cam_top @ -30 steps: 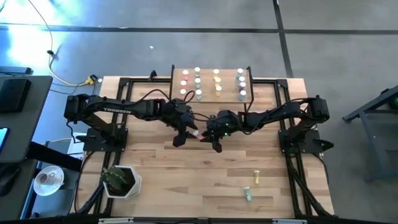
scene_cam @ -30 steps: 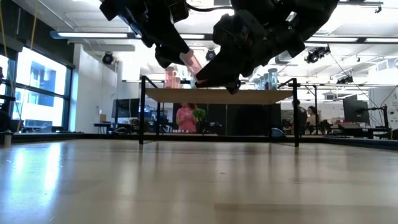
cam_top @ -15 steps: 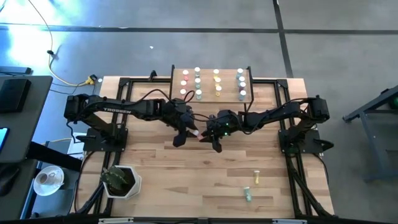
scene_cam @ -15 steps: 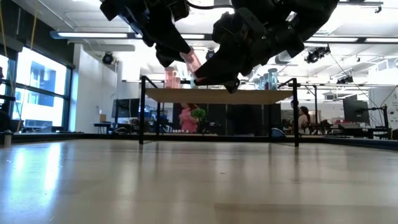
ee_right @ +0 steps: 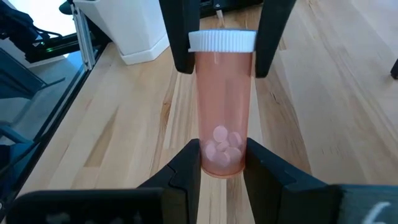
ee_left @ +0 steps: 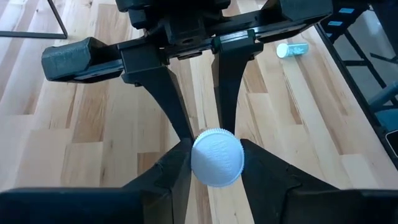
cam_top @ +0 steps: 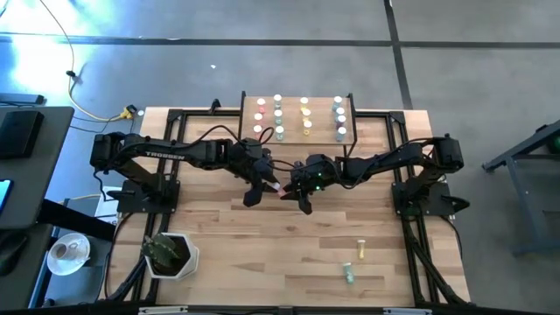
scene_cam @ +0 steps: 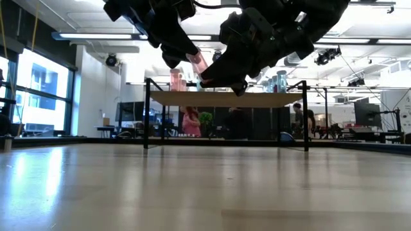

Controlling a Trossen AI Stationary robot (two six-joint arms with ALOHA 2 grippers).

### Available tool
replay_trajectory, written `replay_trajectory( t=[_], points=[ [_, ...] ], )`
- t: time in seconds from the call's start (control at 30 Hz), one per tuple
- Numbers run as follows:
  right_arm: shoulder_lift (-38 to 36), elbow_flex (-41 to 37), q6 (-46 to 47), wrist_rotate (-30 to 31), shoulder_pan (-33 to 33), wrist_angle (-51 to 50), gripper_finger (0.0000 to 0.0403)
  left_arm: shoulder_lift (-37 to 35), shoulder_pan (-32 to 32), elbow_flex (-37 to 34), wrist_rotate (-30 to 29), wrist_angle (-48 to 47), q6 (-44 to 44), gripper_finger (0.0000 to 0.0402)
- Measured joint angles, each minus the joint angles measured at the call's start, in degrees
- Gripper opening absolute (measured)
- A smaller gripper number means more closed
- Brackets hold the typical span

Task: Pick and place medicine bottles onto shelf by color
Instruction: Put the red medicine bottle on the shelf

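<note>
meanwhile two hands, left hand [cam_top: 267, 184] and right hand [cam_top: 290, 189], both clamp one pink bottle [cam_top: 274, 186].

Thirteen bottles on shelf [cam_top: 298, 136], three elsewhere, two grippers

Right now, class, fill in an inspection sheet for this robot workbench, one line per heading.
Surface: wooden table, mostly bare planks.
Job's things: pink bottle held in mid-air between both grippers; two bottles lying on the table; rows of bottles on the shelf.
Clutter: potted plant at a near corner.
Grippers: left gripper closed on the white cap; right gripper closed on the bottle's base.
Cables: yellow cable on the floor.
Surroundings: people in the room behind.
</note>
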Motion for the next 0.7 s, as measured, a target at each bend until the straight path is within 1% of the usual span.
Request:
replay_trajectory(
  t=[0.27, 0.37, 0.47, 0.7],
  points=[
    [0.00, 0.00, 0.00, -0.13, 0.00, -0.02, 0.0085, 0.00, 0.00, 0.00, 0.00, -0.13, -0.02, 0.0114],
    [0.00, 0.00, 0.00, -0.12, 0.02, -0.02, 0.0091, 0.00, -0.04, 0.00, 0.00, -0.16, 0.00, 0.0115],
    [0.00, 0.00, -0.18, 0.83, 0.05, -0.02, 0.0106, 0.00, -0.09, 0.00, -0.12, -0.16, 0.02, 0.0115],
    [-0.01, 0.00, -0.02, 2.98, 0.03, -0.04, 0.0168, 0.00, -0.06, 0.00, -0.35, -0.84, -0.02, 0.0115]
  ],
)
